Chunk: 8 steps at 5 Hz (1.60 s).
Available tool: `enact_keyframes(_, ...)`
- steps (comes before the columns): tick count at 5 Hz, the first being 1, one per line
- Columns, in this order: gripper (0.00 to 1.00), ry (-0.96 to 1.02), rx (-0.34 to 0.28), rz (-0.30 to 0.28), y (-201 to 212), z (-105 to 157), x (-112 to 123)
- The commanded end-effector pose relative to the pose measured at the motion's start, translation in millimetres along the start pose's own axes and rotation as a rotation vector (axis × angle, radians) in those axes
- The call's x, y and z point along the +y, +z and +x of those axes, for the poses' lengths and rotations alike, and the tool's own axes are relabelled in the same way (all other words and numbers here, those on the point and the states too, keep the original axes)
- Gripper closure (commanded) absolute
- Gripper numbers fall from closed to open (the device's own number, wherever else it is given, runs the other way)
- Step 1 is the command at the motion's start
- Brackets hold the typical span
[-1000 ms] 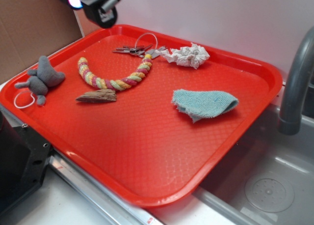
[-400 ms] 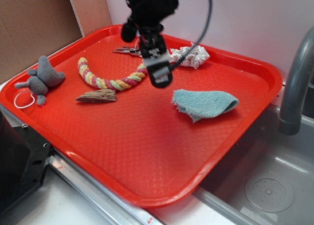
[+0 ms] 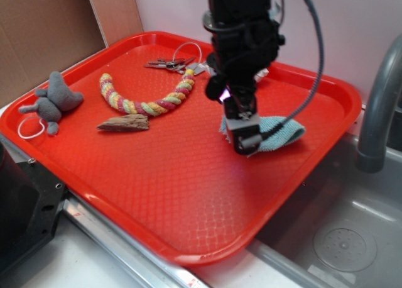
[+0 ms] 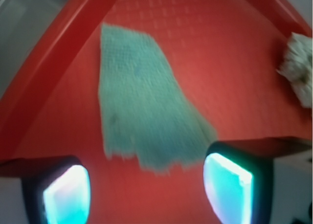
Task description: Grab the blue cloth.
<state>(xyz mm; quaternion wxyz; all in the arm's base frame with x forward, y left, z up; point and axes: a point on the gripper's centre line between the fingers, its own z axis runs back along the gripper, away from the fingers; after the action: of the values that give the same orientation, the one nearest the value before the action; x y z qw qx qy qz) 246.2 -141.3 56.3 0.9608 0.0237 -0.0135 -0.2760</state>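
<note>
Lying on the red tray [image 3: 157, 175] near its sink-side rim, the blue cloth [image 4: 139, 101] is waiting below the gripper [image 4: 146, 192], whose jaws are standing wide apart. Lowering straight onto the cloth's frayed near edge looks best, avoiding the white paper wad [image 4: 298, 62].
</note>
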Motion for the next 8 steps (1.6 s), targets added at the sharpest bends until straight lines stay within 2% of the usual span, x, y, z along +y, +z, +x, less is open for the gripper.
enact_keyframes(1, 0.00, 0.057, -0.004, -0.016, 0, 16, -7)
enact_keyframes(2, 0.00, 0.115, 0.071, -0.020, -6, 14, -6)
enact_keyframes(3, 1.00, 0.140, 0.142, -0.005, -15, 15, -8)
enact_keyframes(4, 0.93, 0.182, 0.177, 0.067, -22, 18, -12)
enact_keyframes(5, 0.94, 0.191, 0.199, 0.145, -27, 19, -18)
enact_keyframes(6, 0.94, 0.209, 0.215, 0.153, -31, 18, -19)
enact_keyframes(7, 1.00, 0.291, 0.172, 0.131, -1, 3, -14)
enact_keyframes(8, 1.00, 0.341, 0.098, 0.049, 38, -15, 12)
